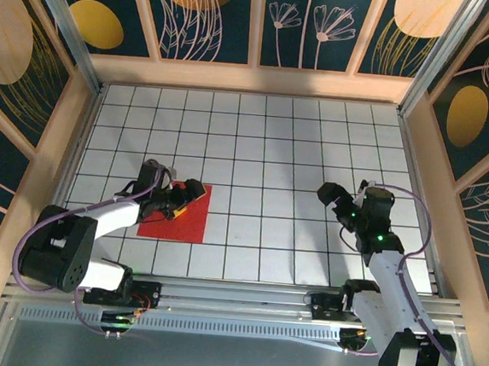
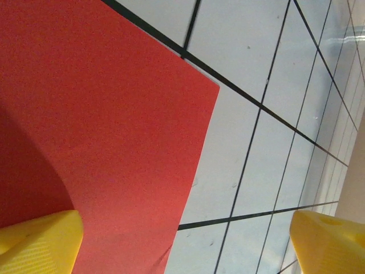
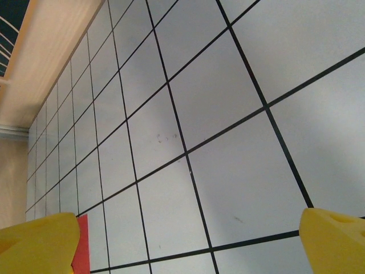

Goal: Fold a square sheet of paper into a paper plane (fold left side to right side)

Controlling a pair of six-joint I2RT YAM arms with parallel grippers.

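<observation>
Sheet of paper beneath left gripper, jaws spread astride its far right corner; right gripper, jaws likewise spread, well apart over tiles.

No word, number, brand or sign could be read anywhere.

- One yellow plastic finger of the left gripper bore faint rows of fine raised marks on its face, seen from the left wrist. They were possibly lettering, but too blurred and small to read.
- The thin bright red square sheet of paper was plain.
- The white table carried black grid lines only.
- The dark blue wall panels carried painted leaves, flowers and orange ovals only.
</observation>
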